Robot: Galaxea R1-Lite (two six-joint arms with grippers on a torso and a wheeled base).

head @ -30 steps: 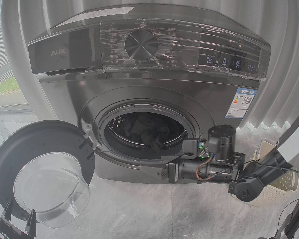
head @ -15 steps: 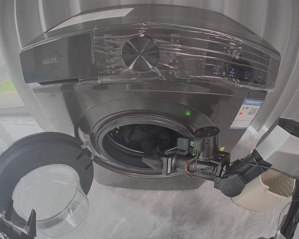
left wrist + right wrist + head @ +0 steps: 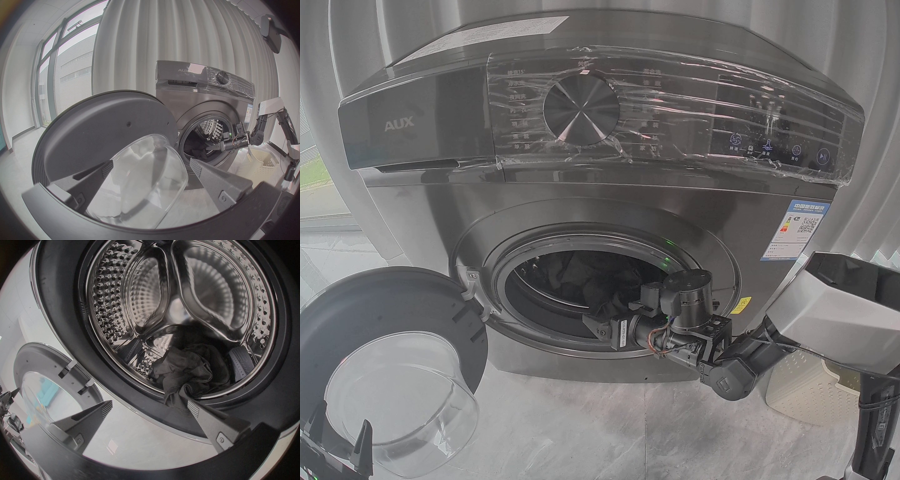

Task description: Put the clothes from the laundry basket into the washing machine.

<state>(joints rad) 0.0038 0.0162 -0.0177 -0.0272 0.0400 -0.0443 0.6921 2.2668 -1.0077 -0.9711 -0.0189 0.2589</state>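
Note:
The washing machine (image 3: 594,187) stands with its round door (image 3: 394,350) swung wide to the left. Dark clothes (image 3: 594,284) lie in the drum, and one fold (image 3: 175,397) hangs over the rubber seal. My right gripper (image 3: 600,324) is at the lower right of the drum mouth. In the right wrist view it (image 3: 150,406) is open, one fingertip (image 3: 192,407) against the hanging fold, nothing held. Low at the left, my left gripper (image 3: 337,437) is open in front of the door's glass bowl (image 3: 140,181). The cream laundry basket (image 3: 806,387) stands right of the machine.
Grey curtains (image 3: 862,75) hang behind the machine. Grey tiled floor (image 3: 581,431) stretches in front of it. The open door takes up the space at the lower left. A large window (image 3: 68,68) lies far to the left.
The head camera came closer to the machine early on. My right gripper has travelled left and in towards the drum mouth, reaching the hanging fold. The left arm is unchanged.

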